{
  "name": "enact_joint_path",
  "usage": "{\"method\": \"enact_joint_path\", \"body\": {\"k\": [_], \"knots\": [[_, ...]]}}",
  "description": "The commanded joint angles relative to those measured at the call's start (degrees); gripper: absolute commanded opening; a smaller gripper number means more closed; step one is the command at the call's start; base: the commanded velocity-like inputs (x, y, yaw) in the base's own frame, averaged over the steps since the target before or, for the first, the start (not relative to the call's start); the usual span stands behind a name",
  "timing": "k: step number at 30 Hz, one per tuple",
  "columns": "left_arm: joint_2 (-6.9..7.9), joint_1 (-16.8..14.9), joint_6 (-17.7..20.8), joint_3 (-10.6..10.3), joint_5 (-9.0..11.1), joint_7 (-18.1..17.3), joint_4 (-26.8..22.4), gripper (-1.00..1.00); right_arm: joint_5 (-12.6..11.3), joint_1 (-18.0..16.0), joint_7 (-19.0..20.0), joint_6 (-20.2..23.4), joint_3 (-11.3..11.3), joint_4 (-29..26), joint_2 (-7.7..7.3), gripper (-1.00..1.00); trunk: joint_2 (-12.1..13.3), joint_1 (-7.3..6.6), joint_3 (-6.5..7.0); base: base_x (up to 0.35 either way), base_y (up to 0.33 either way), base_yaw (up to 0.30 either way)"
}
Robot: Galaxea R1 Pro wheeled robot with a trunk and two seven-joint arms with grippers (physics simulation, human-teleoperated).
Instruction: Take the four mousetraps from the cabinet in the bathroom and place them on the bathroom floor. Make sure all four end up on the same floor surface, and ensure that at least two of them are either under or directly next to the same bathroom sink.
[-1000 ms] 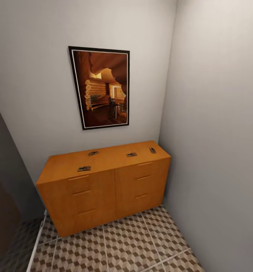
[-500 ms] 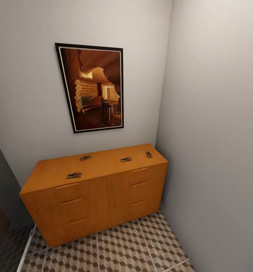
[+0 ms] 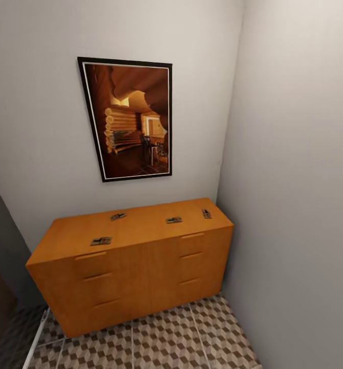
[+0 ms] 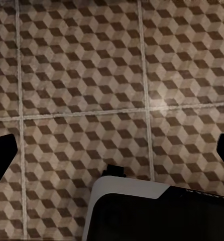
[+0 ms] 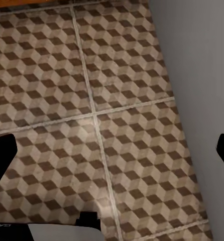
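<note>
Now the head view has swung slightly compared with half a second ago: the wide low orange-brown wooden cabinet (image 3: 135,266) and the dark-framed picture of a log interior (image 3: 128,119) on the grey wall sit a little further right in the picture, a shift of the camera and not of the things. The cabinet stands against the back wall in the corner, its right end close to the side wall.

Four small flat tan mousetraps with black spring bars lie on its flat top, where they lay before: one near the front left (image 3: 101,241), one further back (image 3: 118,217), one right of centre (image 3: 174,220) and one near the right end (image 3: 206,213), all well apart.

Below, the bathroom floor of brown, beige and white cube-patterned tiles (image 3: 166,341) runs up to the cabinet's base.

The left wrist view looks down on this tiling (image 4: 82,80); the left hand (image 4: 112,155) is spread wide, holding nothing, its dark fingertips (image 4: 1,155) at the picture's edges. The right hand (image 5: 112,150) is likewise wide and empty above tiles (image 5: 57,75) beside the grey wall (image 5: 202,60).
</note>
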Motion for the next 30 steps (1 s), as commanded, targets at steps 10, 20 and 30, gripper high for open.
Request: {"method": "enact_joint_path", "body": {"k": [10, 20, 30], "knots": [[-0.06, -0.1, -0.9, 0.2, 0.0, 0.0, 0.0, 1.0, 0.3, 0.0, 0.0, -0.2, 0.0, 0.0, -0.02, 1.0, -0.1, 0.04, -0.13, 0.009, -0.005, 0.26], [-0.06, -0.1, -1.1, 0.2, 0.0, 0.0, -0.1, 1.0, 0.3, 0.0, 0.0, -0.2, 0.0, 0.0, -0.02, 1.0, -0.1, 0.04, -0.13, 0.001, -0.001, 0.141], [-0.06, -0.1, -1.1, 0.1, -0.1, 0.0, 0.0, 1.0, 0.3, 0.0, 0.0, -0.2, 0.0, 0.0, -0.02, 1.0, -0.1, 0.04, -0.13, 0.0, 0.0, 0.023]]}}
